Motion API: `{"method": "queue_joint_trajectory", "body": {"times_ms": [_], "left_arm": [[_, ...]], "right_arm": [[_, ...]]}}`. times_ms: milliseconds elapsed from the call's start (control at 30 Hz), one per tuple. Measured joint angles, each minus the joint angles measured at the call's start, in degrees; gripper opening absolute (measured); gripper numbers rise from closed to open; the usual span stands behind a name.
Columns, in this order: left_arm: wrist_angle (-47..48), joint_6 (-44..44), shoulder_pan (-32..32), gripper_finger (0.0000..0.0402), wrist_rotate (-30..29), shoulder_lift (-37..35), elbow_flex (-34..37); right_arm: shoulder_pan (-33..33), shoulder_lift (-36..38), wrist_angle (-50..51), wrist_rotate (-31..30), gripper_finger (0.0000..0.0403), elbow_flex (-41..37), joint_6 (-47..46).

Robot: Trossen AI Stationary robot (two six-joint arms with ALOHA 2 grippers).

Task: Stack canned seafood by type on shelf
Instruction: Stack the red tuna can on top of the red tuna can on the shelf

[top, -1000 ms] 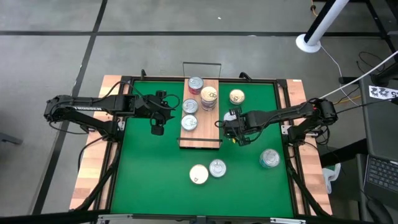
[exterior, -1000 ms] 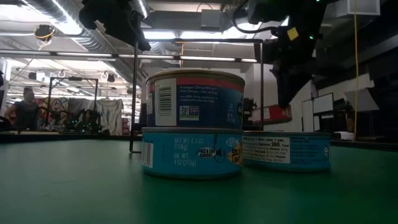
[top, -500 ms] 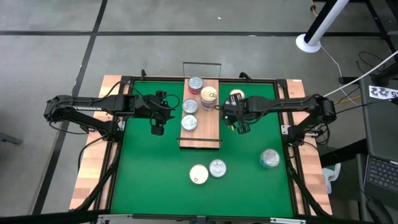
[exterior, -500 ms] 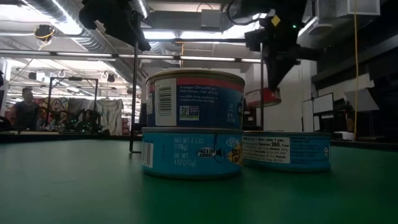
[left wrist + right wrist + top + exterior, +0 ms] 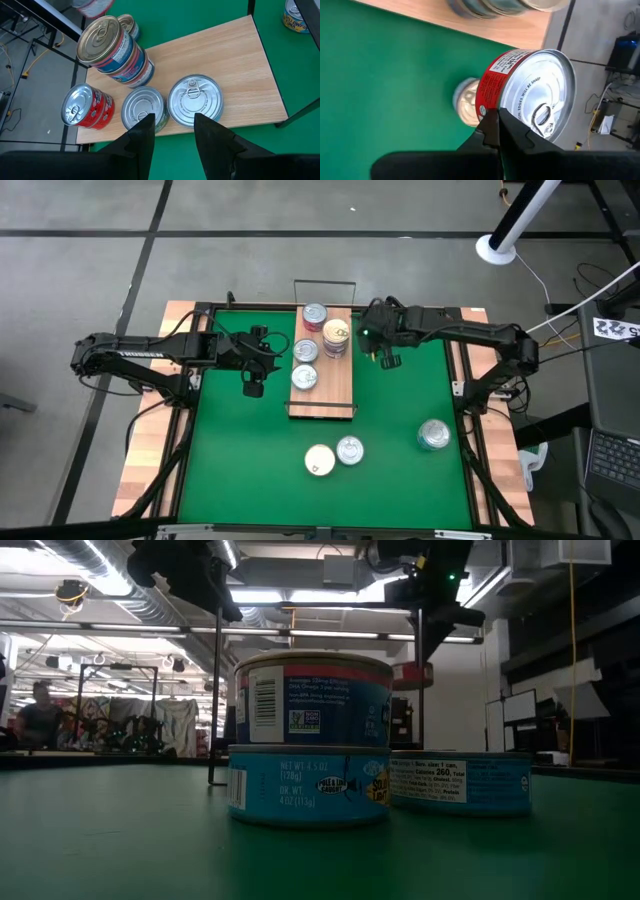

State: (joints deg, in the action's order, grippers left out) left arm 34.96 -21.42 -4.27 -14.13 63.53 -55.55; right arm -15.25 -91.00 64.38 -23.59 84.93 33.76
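The shelf (image 5: 338, 383) is a wooden board with wire rails on the green mat. On it stand two silver tins (image 5: 194, 100), a red-labelled tin (image 5: 85, 105) and a stack with a gold top (image 5: 112, 47). My right gripper (image 5: 380, 345) hovers just right of the shelf's far half, shut on a red-labelled silver-topped tin (image 5: 535, 95). A cream tin (image 5: 465, 102) rests on the mat beneath it. My left gripper (image 5: 172, 135) is open, hanging over the shelf's left edge by the silver tins. My right gripper holds the red-labelled tin by its rim. One finger (image 5: 495, 125) shows on the red label; the other shows on the lid side. The tin is lifted clear above the mat, and the gripper reaches in from the table's right side.
On the near part of the mat, a cream-topped tin (image 5: 319, 460) sits beside a silver one (image 5: 350, 450), with a larger silver tin (image 5: 433, 435) off to the right. The low view shows a two-tin stack (image 5: 310, 740) close to the camera. The shelf's near third is bare wood.
My right gripper has carried the red-labelled tin toward the table's far edge along the shelf's right side and has risen, staying shut on it. It now covers the cream tin on the mat in the high view. The left arm has kept still.
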Motion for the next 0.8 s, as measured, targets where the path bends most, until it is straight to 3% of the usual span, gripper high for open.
{"method": "queue_joint_trajectory", "body": {"times_ms": [500,800], "left_arm": [[-0.04,-0.01,0.0,0.0131,-0.02,0.0,0.0],[-0.48,0.74,0.0,0.0131,-0.02,0.0,0.0]], "right_arm": [[-6.31,0.0,-14.69,1.91,0.0,0.63,14.68],[-7.76,0.0,-22.44,7.49,0.0,0.63,21.17]]}}
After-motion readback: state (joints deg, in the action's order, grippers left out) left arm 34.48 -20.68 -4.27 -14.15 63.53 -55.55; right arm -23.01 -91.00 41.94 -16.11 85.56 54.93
